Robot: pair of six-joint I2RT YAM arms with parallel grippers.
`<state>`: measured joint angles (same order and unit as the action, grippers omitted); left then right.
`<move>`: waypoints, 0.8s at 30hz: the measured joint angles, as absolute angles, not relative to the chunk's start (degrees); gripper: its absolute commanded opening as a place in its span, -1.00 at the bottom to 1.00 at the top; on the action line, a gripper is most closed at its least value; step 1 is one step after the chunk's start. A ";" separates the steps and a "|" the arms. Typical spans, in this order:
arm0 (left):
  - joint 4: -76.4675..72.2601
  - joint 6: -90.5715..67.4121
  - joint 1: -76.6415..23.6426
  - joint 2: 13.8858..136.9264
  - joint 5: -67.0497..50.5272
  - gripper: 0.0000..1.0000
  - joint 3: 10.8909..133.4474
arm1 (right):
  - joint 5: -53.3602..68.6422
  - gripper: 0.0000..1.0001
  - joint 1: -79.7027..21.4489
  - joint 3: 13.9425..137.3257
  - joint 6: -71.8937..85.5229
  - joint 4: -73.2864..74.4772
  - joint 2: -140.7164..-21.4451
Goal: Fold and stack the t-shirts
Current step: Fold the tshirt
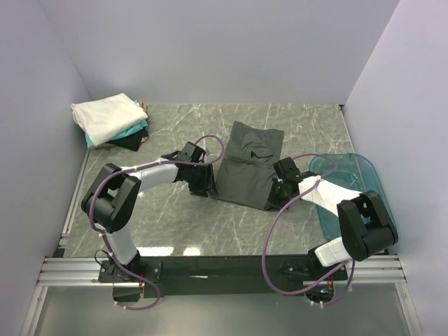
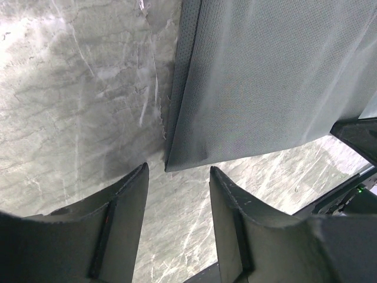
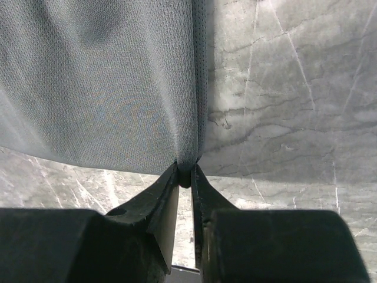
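A dark grey shirt (image 1: 248,164) lies mid-frame on the marble table (image 1: 175,224). At its lower right corner the right gripper (image 3: 185,172) pinches the hem between nearly closed jaws. The left gripper (image 2: 177,171) stands half-open, the lower left corner just beyond its fingertips. Lifting now would likely drag the shirt lopsided, since that corner looks ungripped.

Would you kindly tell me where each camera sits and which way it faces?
Top external: above, behind the bases, looking down on table and grey t-shirt; both arms show.
Left wrist: wrist-mounted, facing down at the shirt's corner; the open left hand shows.
Right wrist: wrist-mounted, facing down at the shirt's edge; the right hand pinches it.
All share the t-shirt and table.
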<state>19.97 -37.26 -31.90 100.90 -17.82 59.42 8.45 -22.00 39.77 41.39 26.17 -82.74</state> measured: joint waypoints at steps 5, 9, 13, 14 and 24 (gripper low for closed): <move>19.97 -37.69 -32.16 101.10 -17.54 0.01 59.40 | 8.97 -0.60 -22.00 40.18 41.36 26.13 -83.33; 20.01 -37.82 -32.99 101.54 -16.80 -0.01 59.40 | 9.28 -0.60 -22.00 40.21 41.34 26.02 -83.46; 19.97 -38.54 -33.74 101.86 -16.60 -0.06 59.48 | 9.54 -0.61 -21.98 40.21 41.30 25.91 -83.50; 19.94 -38.61 -33.87 101.95 -16.58 -0.09 59.48 | 9.56 -0.61 -22.00 40.21 41.28 25.89 -83.53; 20.21 -40.14 -34.44 103.61 -15.14 -0.54 60.60 | 9.80 -0.75 -22.00 40.32 40.75 25.87 -83.77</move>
